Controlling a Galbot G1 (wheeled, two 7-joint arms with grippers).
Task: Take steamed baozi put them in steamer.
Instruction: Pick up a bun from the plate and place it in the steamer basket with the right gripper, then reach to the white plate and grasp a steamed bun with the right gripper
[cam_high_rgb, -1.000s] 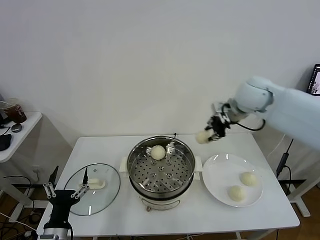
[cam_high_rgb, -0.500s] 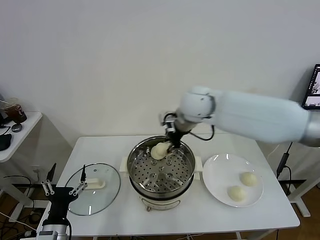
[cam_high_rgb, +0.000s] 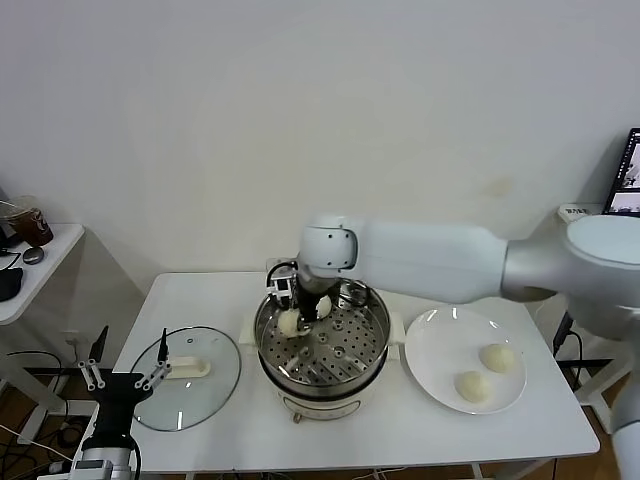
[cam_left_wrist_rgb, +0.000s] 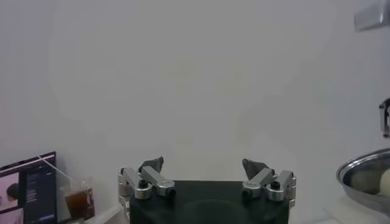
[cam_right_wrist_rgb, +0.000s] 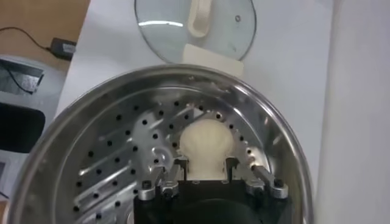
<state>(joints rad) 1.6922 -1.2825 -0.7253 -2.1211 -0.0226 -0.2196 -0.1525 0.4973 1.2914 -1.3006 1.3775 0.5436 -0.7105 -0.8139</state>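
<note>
The steamer (cam_high_rgb: 322, 345) stands mid-table; its perforated tray fills the right wrist view (cam_right_wrist_rgb: 109, 164). My right gripper (cam_high_rgb: 296, 305) is low inside the steamer's left part, shut on a cream baozi (cam_high_rgb: 290, 322), which sits between the fingers (cam_right_wrist_rgb: 181, 164) just over the tray (cam_right_wrist_rgb: 207, 143). A second baozi (cam_high_rgb: 323, 305) lies in the steamer, partly hidden behind the gripper. Two more baozi (cam_high_rgb: 496, 357) (cam_high_rgb: 472, 386) lie on the white plate (cam_high_rgb: 430, 345). My left gripper (cam_high_rgb: 120, 378) is open and held up at the table's front left corner (cam_left_wrist_rgb: 204, 165).
The glass lid (cam_high_rgb: 185, 365) lies flat left of the steamer and shows in the right wrist view (cam_right_wrist_rgb: 194, 24). A side table with a dark drink (cam_high_rgb: 30, 225) is at far left. A monitor (cam_high_rgb: 630, 160) is at far right.
My right gripper carried the baozi from above the plate's side leftwards across the steamer and lowered it into the steamer's left part. The left arm stayed put.
</note>
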